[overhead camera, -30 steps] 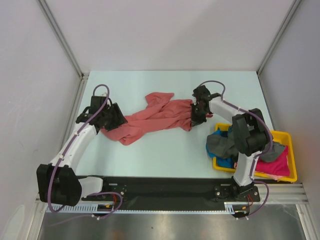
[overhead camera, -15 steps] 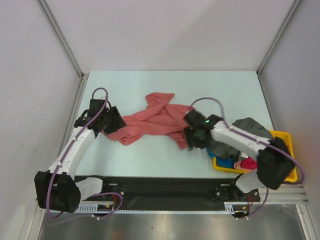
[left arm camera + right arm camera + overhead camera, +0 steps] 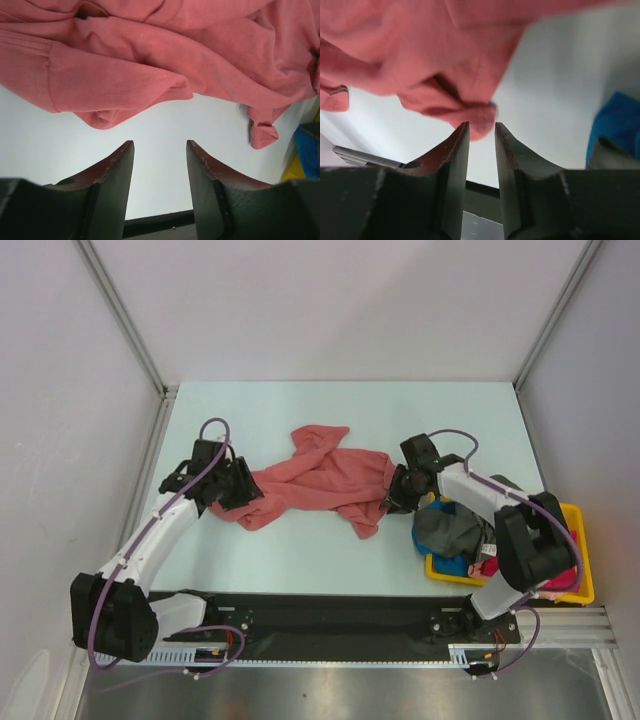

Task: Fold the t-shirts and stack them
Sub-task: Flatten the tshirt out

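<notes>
The right hand [image 3: 397, 493] back at the salmon-red t-shirt [image 3: 310, 475].

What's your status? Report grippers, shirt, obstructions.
Left gripper open, just short of red shirt. Right gripper narrowly open at its other end. Shirt crumpled, unfolded. Grey shirt spills over tray rim nearby.

**Colours on the pale mint table [image 3: 300, 552].**
The salmon-red t-shirt [image 3: 315, 475] is plain and unpatterned. The yellow tray [image 3: 571, 510] holds a dark grey t-shirt [image 3: 450, 528], a bright blue t-shirt [image 3: 452, 565] and a magenta-pink t-shirt [image 3: 565, 585], all plain. The arms [image 3: 160, 525] are white with black joints and purple cables [image 3: 212, 426].
</notes>
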